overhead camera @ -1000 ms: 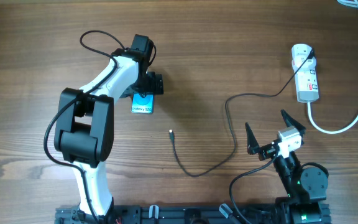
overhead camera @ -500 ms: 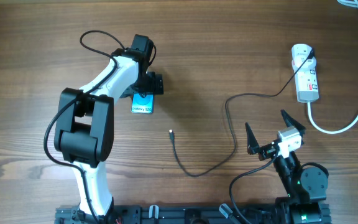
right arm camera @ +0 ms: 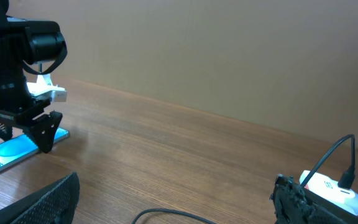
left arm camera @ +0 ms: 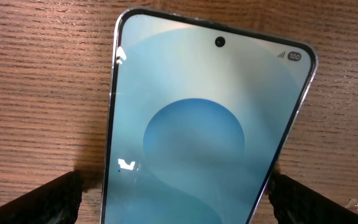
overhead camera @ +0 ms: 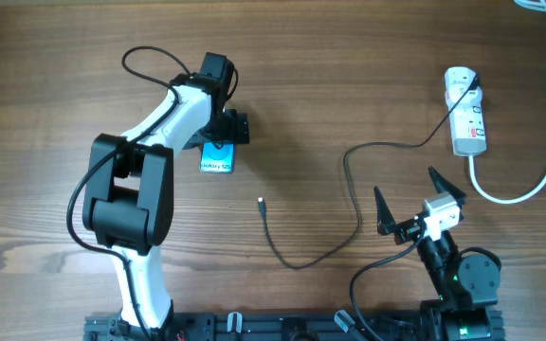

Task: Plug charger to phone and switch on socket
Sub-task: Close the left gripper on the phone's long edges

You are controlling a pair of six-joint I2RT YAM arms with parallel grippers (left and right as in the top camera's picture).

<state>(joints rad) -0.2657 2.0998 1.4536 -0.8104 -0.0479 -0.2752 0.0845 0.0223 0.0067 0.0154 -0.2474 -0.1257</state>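
Note:
The phone [overhead camera: 217,161] lies flat on the wooden table, cyan screen up, and it fills the left wrist view [left arm camera: 204,124]. My left gripper [overhead camera: 224,140] hangs over its far end, open, with one black finger [left arm camera: 48,199] on each side of the phone and a gap at the left edge. The charger, a thin black cable [overhead camera: 297,264], has its loose tip [overhead camera: 260,201] on the table right of the phone, and its plug sits in the white socket [overhead camera: 465,121]. My right gripper [overhead camera: 408,189] is open and empty near the front right, above a bend of the cable [right arm camera: 166,216].
A thick white cord [overhead camera: 515,197] loops from the socket toward the right edge. The left arm [overhead camera: 126,189] stretches from the front edge up to the phone. In the right wrist view the socket [right arm camera: 331,190] lies at the lower right and the phone [right arm camera: 17,149] at the far left.

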